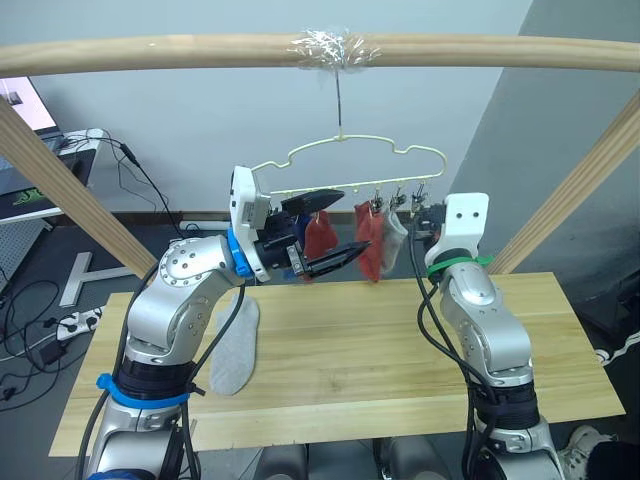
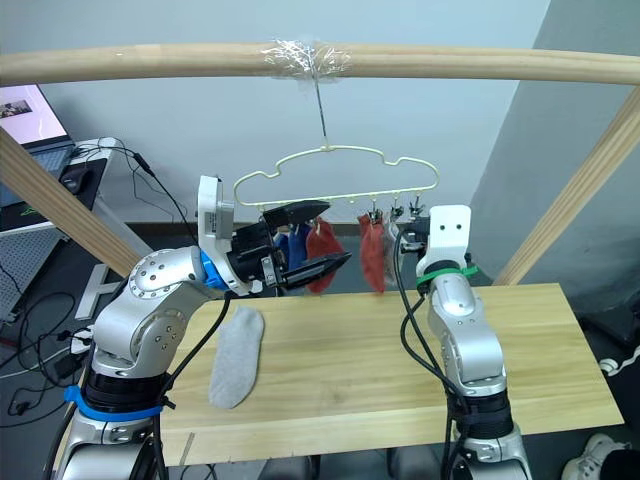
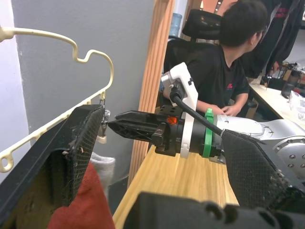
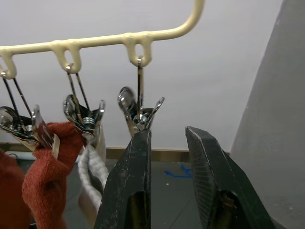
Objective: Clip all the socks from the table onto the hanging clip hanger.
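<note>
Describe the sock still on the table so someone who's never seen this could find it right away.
Start at the wooden table under the pole frame. Near its left end, beside the robot's left arm, one grey sock lies flat. It is the only sock on the tabletop; the others hang clipped to the hanger above.

The left end effector's [image 1: 338, 226] black fingers partly hide a blue sock [image 2: 293, 246] on the pale yellow-green wire hanger [image 1: 350, 160]; possibly two hang there.

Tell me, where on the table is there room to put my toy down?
The table is bare between the grey sock and the right arm, and again beyond that arm to the far edge. It is crowded up at the clip hanger, where hung socks and both grippers meet.
</note>
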{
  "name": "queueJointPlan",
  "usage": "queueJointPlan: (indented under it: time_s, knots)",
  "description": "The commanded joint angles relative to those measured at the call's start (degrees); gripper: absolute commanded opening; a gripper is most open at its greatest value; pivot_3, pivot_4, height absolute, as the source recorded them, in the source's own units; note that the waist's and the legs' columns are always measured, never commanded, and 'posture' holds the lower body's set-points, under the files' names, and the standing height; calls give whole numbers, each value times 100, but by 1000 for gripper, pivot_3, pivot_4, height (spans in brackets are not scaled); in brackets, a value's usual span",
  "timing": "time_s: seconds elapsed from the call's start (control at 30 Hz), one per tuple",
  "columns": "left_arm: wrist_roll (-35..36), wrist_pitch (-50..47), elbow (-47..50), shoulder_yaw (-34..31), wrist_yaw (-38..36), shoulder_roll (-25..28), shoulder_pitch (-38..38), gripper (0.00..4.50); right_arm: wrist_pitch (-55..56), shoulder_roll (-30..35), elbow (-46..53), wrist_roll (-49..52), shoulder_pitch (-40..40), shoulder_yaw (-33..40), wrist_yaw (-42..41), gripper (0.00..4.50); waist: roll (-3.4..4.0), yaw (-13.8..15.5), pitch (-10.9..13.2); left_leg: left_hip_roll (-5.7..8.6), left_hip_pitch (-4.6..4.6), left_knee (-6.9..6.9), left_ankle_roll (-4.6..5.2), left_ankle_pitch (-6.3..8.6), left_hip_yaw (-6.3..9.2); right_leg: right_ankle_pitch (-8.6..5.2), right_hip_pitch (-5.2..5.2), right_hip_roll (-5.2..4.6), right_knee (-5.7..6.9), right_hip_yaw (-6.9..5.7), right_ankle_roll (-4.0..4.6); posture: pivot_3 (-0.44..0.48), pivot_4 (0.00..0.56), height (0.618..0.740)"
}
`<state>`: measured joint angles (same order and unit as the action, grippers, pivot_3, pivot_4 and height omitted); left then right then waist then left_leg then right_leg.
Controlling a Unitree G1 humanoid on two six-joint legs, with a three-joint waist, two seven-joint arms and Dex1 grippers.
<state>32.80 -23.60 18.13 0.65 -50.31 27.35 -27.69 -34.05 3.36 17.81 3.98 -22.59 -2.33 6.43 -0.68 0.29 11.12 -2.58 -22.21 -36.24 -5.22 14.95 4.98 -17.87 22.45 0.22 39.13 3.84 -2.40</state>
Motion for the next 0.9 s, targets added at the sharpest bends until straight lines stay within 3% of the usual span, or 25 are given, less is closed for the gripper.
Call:
queueJointPlan:
  time_s: [0.03,0.9]
  knots:
    - [83,15,233,-94,38,36,-30,4500,112,-77,126,7,-67,54,-75,1165,0,3,0,0,0,0,0,0,0,0,0,0,0,0,0,159,157,740]
    - [96,39,202,-64,103,31,-68,4500,246,-220,-449,-401,-501,-80,-108,1165,0,15,0,0,10,-12,0,0,-1,0,0,0,27,2,0,162,164,740]
